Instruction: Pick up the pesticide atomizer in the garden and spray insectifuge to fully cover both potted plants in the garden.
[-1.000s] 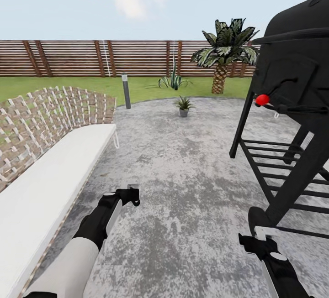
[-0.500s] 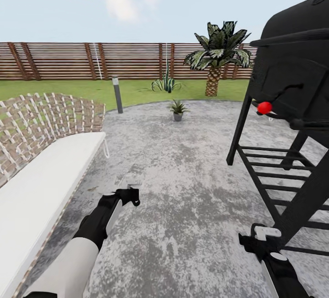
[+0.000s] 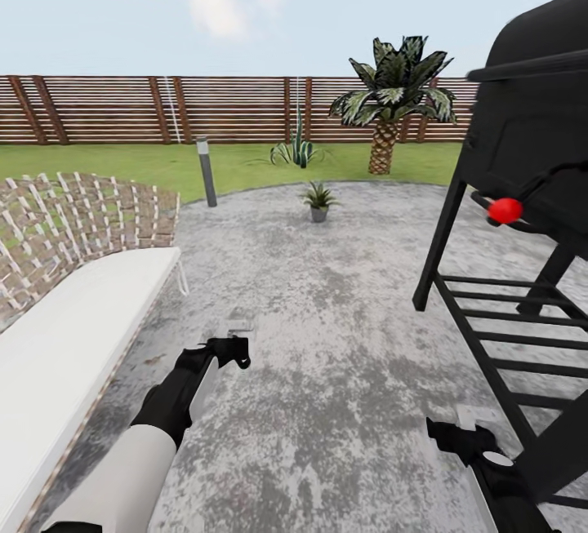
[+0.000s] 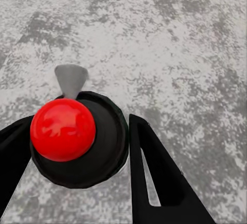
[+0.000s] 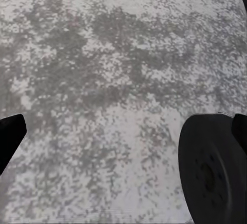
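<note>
One potted plant (image 3: pixel 318 202), one palm (image 3: pixel 390 100), one grill (image 3: pixel 531 215).

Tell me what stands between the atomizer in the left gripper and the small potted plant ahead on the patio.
Nothing visible does. The left gripper holds the pesticide atomizer, and bare paved patio runs straight to the potted plant. The bench lies off to the left, the black grill to the right.

patio (image 3: pixel 327 337): mottled rough stone | fence (image 3: pixel 122 108): slatted wood | grill (image 3: pixel 531 133): matt black
</note>
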